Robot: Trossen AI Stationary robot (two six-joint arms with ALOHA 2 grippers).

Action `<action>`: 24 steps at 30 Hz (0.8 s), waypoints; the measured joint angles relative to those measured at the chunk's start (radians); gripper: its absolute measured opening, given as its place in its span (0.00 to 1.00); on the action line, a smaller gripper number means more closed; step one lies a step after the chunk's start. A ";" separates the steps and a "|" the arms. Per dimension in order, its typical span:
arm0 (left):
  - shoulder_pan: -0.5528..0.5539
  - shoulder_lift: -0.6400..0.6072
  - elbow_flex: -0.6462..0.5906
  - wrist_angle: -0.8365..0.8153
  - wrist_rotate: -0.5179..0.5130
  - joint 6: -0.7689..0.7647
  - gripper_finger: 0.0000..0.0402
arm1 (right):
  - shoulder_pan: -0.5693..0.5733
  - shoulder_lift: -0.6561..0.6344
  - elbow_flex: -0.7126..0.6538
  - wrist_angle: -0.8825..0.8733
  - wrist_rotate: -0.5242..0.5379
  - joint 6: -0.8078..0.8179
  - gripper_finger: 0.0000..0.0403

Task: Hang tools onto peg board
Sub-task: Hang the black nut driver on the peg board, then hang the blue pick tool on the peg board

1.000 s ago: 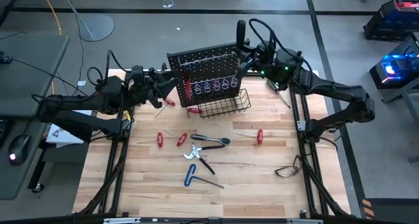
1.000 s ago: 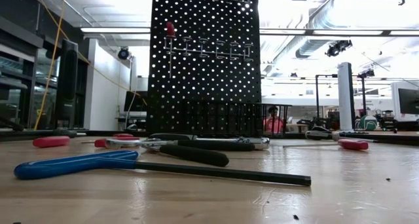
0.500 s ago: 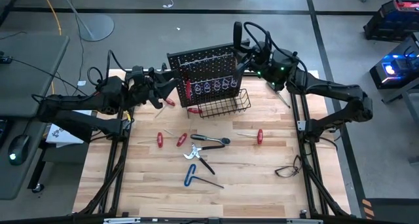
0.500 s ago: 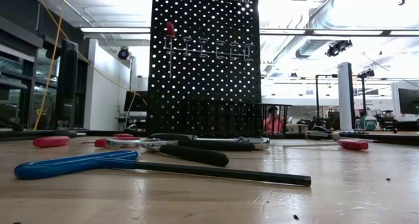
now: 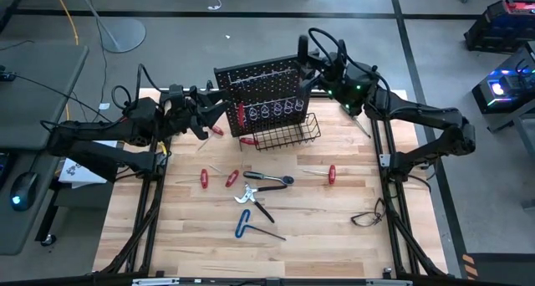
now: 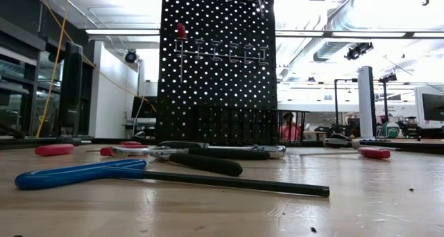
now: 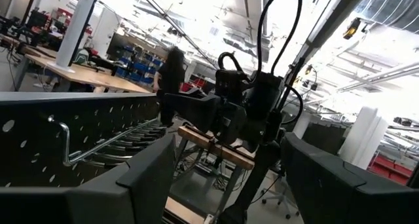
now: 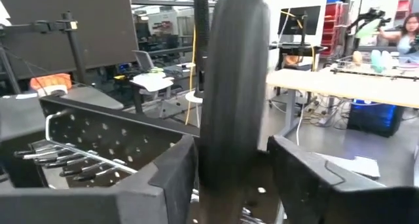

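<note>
We see a black-handled screwdriver [image 8: 232,86] standing upright at the peg board's [image 5: 259,89] right top corner, between the right gripper's [image 5: 308,62] parted fingers, apparently no longer pinched.

Overhead light even on my table [image 5: 334,219], shadows soft and short. Low view: ceiling lamps blown out behind peg board [image 6: 215,64], which reads as backlit silhouette; nearest blue hex key [image 6: 83,173] soft. Beyond my left gripper [image 7: 226,178], bright ceiling glare. My right gripper [image 8: 232,185]: black handle [image 8: 232,86] between fingers blurred, background sharper.
</note>
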 joint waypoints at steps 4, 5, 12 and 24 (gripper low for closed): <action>-0.009 0.000 0.000 0.000 0.001 0.008 0.64 | 0.000 0.000 0.000 -0.004 -0.001 -0.001 0.47; -0.012 0.000 0.000 0.000 0.001 0.012 0.64 | 0.001 0.000 0.000 -0.004 -0.001 0.000 0.47; -0.023 0.000 0.000 0.000 -0.001 0.030 0.64 | 0.001 -0.023 0.000 -0.022 -0.004 -0.051 0.48; -0.023 0.000 0.000 -0.088 0.048 0.027 0.64 | 0.001 -0.188 0.000 -0.169 -0.003 -0.069 0.48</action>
